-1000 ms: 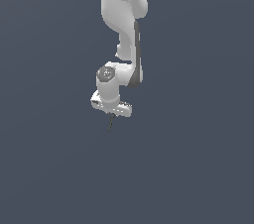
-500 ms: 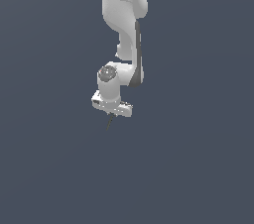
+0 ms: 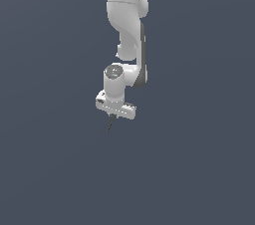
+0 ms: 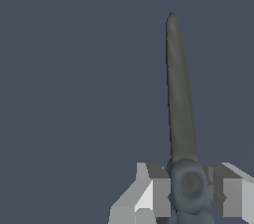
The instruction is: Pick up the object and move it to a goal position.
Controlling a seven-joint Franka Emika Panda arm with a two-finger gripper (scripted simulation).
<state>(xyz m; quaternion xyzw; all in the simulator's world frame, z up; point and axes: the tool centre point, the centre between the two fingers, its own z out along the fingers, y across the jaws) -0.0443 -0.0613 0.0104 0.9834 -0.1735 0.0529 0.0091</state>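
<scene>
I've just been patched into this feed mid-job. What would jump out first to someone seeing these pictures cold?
First, the white arm reaching down from the top centre of the exterior view against a bare grey-blue backdrop. Next, the thin dark rod poking down out of the gripper, slanted slightly toward the exterior view's left. The wrist view shows the rod pinched between the grey fingers, tapering to a point.

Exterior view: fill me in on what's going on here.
A single white robot arm reaches down from the top of the frame with its gripper pointed downward. The jaws are closed on a thin dark rod, which sticks out below them at a slight tilt. In the wrist view the rod runs straight out from between the jaws, tapering to a point. Nothing else shows against the plain grey background, and no goal marker is visible.
</scene>
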